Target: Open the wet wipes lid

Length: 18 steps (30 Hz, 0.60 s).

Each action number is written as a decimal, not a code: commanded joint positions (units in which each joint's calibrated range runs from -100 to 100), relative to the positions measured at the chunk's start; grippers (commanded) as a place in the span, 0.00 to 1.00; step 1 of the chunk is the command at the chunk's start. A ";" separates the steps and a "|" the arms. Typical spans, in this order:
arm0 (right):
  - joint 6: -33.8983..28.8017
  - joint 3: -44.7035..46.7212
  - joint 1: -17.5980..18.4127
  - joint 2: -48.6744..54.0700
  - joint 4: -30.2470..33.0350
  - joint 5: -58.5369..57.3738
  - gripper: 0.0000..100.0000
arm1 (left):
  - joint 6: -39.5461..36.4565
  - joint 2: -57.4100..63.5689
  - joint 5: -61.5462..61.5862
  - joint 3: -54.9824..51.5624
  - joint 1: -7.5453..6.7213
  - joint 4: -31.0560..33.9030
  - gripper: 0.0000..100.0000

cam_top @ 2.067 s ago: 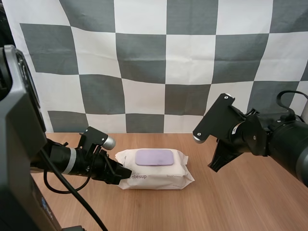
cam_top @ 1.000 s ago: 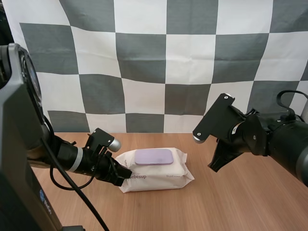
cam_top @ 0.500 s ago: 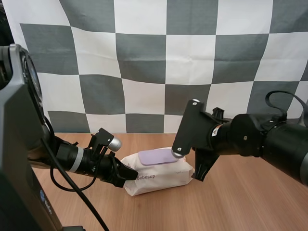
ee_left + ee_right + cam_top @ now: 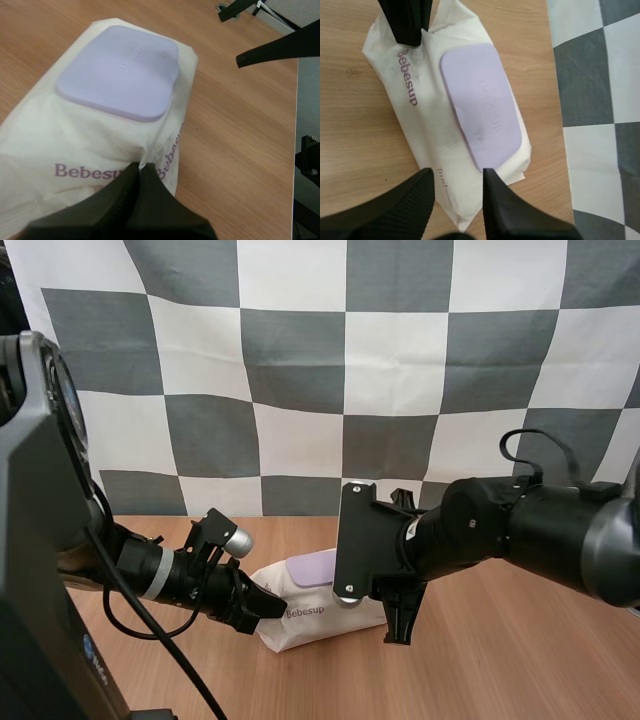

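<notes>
Nearest the arm bases, the left gripper [image 4: 262, 606] is seen closed on the pack [image 4: 322, 618]: its fingers lie together and a fold of the wrapper at the pack's end is pinched between the tips. The pack is laid on the wooden table [image 4: 500, 660], between the two grippers and set at a slant across the high view. It is a soft, cream-white pouch with crimped end seams, and the wrapper is creased and puckered where it is pinched. The word "Bebesup" [image 4: 405, 77] is printed in purple along the side next to the lid [image 4: 313, 568]. The lid is a lilac plate with rounded corners, fixed on the pack's upper face; it is seen lying flat and closed, with faint raised lettering along its middle that cannot be read. At the pack's other end, the right gripper [image 4: 456, 176] is held above the pack and pointed down at it. Its jaws are about half open, ribbed faces turned to each other, and nothing is held between them; the seam and the lid's far edge are seen through the gap.
</notes>
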<state>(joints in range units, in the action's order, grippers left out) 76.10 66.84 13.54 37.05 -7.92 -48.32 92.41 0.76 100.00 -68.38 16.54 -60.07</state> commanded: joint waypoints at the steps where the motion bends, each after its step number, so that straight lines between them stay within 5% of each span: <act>1: 0.03 0.09 0.03 -2.51 -0.10 1.47 0.56 | -1.00 0.06 -0.04 -0.04 -0.05 0.12 0.00; 9: 0.34 0.09 0.38 -6.93 -0.35 7.77 0.56 | -1.00 0.06 -0.20 -0.04 -0.05 0.12 0.00; 18: -0.06 0.09 5.35 -7.28 -0.35 13.75 0.56 | -1.00 -0.06 -0.40 -0.04 -0.05 0.12 0.00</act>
<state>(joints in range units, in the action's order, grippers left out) 76.36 66.84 18.13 29.76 -8.27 -35.96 92.41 0.76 99.68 -68.38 16.54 -60.00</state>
